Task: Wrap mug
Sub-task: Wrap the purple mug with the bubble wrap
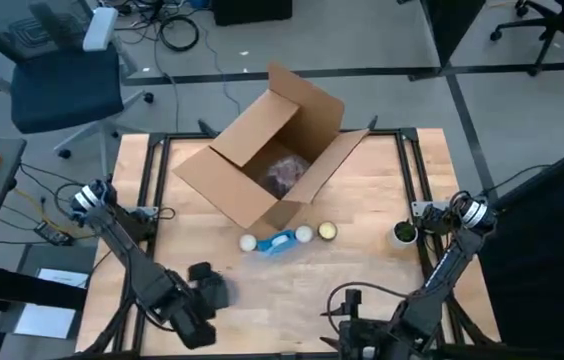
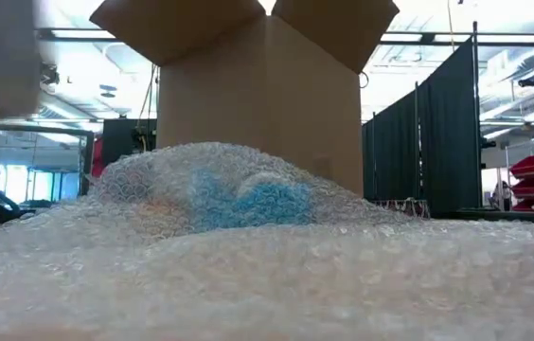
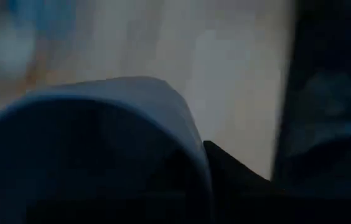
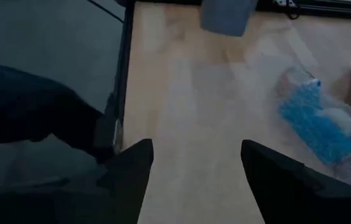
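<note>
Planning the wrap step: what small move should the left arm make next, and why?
Probably ease the left claw and the mug at it toward the bubble wrap by the box; the mug looks unwrapped, and the right claw hangs open.

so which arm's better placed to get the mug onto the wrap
Left, most likely. The left wrist view is filled by the mug right at that gripper, though a firm hold can't be confirmed. The right gripper hangs open and empty over bare table, looking toward the blue wrapped bundle.
</note>
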Robot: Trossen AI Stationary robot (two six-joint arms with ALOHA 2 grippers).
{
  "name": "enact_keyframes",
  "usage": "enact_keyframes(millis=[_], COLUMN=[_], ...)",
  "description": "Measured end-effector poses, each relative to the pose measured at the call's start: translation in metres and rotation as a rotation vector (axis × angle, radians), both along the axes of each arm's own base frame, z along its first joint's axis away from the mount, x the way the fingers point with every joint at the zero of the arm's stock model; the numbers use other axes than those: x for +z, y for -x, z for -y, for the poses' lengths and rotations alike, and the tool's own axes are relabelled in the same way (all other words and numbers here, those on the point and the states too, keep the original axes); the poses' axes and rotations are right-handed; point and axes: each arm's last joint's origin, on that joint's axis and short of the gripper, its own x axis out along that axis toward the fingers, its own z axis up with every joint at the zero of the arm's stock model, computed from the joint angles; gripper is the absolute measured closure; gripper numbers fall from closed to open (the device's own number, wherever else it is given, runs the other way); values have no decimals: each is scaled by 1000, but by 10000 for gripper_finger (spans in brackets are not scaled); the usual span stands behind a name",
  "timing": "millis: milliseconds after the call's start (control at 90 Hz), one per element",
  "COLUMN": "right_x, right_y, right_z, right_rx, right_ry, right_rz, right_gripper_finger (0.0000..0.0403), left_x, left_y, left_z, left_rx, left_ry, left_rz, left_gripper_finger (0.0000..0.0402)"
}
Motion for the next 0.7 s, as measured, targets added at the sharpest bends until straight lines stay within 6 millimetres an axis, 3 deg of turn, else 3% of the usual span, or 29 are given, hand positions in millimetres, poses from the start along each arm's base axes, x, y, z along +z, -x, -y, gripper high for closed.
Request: enact_keyframes(millis=[122, 322, 489, 700], right_x=[-1, 6, 10, 4], right_y=[-1, 6, 22, 44], right_z=[2, 8, 14, 19], right_rx=[-10, -57, -98, -175], right_ry=[-4, -166, -285, -245], right_rz=[-10, -82, -216, -344], right_gripper_finger=[178, 201, 231, 258], left_x=[3, -18, -21, -23], left_y=[-35, -84, -123, -166], left_z=[-3, -10, -19, -23], left_rx=[-41, -172, -204, -278], left_ry=[45, 86, 7, -45], left_rz=[142, 154, 172, 211], left_gripper_finger=[400, 400, 400, 398])
